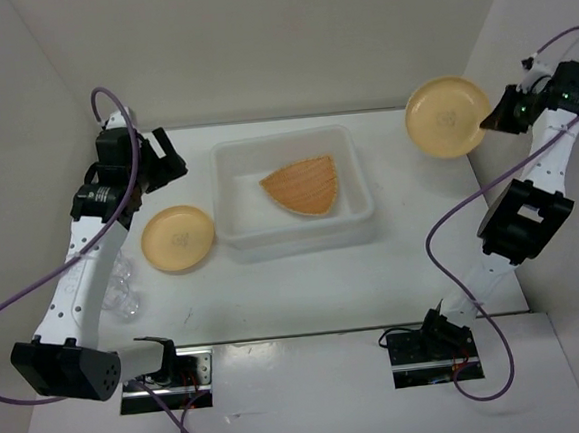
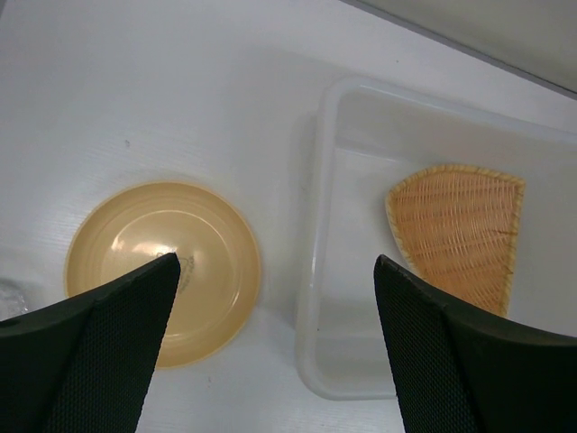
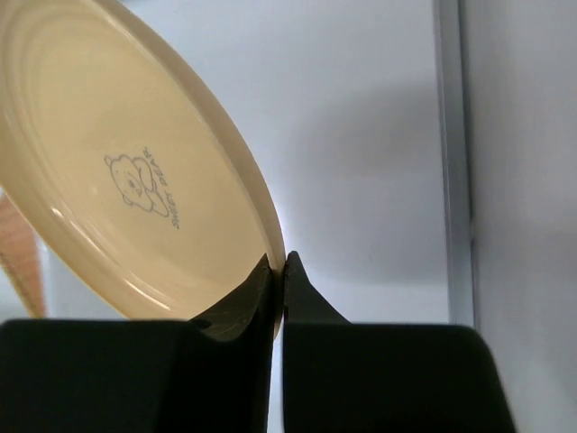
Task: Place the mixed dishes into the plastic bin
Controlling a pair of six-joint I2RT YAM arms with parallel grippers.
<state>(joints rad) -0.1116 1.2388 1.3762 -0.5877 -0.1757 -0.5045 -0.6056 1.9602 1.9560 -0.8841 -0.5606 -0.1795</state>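
Note:
The translucent white plastic bin stands mid-table with the woven basket dish lying inside it. One tan-yellow plate rests flat on the table left of the bin. My left gripper hangs open above the gap between that plate and the bin's left wall, holding nothing. At the far right, a second tan plate is tilted off the table, its rim pinched by my right gripper, which is shut on it. A clear cup sits partly hidden beside the left arm.
White walls close in on the left, back and right. The right wall's edge runs close to the held plate. Both arm bases sit at the near table edge.

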